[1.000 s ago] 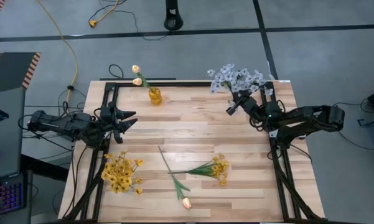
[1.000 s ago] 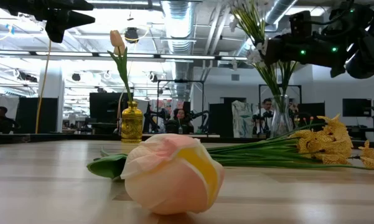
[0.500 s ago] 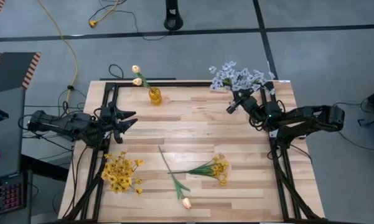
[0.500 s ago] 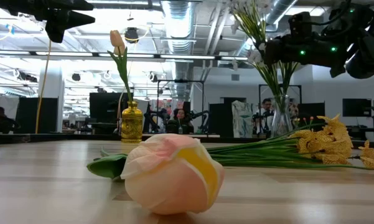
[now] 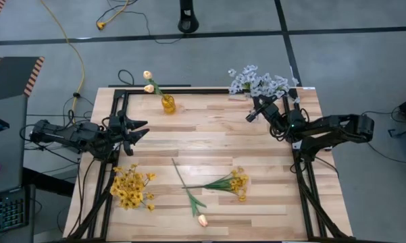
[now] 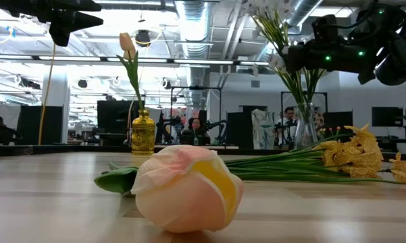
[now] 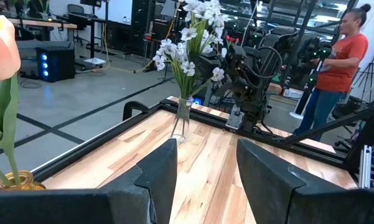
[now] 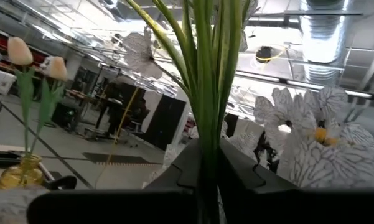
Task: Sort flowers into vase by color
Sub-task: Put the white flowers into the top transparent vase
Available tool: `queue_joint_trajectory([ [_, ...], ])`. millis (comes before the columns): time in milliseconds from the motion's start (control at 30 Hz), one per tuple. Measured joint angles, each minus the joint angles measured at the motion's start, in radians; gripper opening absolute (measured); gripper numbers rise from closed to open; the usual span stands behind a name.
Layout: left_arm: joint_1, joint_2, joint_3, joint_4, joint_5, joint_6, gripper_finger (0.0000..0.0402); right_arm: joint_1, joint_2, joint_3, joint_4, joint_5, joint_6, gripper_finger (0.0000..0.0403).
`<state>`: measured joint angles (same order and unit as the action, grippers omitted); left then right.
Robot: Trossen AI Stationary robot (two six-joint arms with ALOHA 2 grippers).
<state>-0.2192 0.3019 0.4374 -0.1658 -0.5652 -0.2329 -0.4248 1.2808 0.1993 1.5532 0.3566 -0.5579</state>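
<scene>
Yellow sprigs (image 5: 130,187) and a peach tulip (image 5: 201,219) lie on the table.

1. A yellow cable (image 5: 73,50) trails over the grey floor at eleven o'clock from the wooden table (image 5: 209,148).
2. A person in an orange shirt (image 7: 339,59) stands beyond it.

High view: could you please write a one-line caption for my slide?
Right gripper at the white-flower vase; left gripper waits open; yellow sprigs and a tulip lie on the table.
</scene>
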Motion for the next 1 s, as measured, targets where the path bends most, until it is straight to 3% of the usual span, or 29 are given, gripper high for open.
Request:
queue_joint_trajectory([
  [467,0.000,0.000,0.000,0.000,0.000,0.000,0.0153,0.046,0.000,0.000,-0.002,0.154,0.001,0.0193],
  [1000,0.000,0.000,0.000,0.000,0.010,0.000,0.0153,0.154,0.000,0.000,-0.003,0.359,0.000,0.0240],
])
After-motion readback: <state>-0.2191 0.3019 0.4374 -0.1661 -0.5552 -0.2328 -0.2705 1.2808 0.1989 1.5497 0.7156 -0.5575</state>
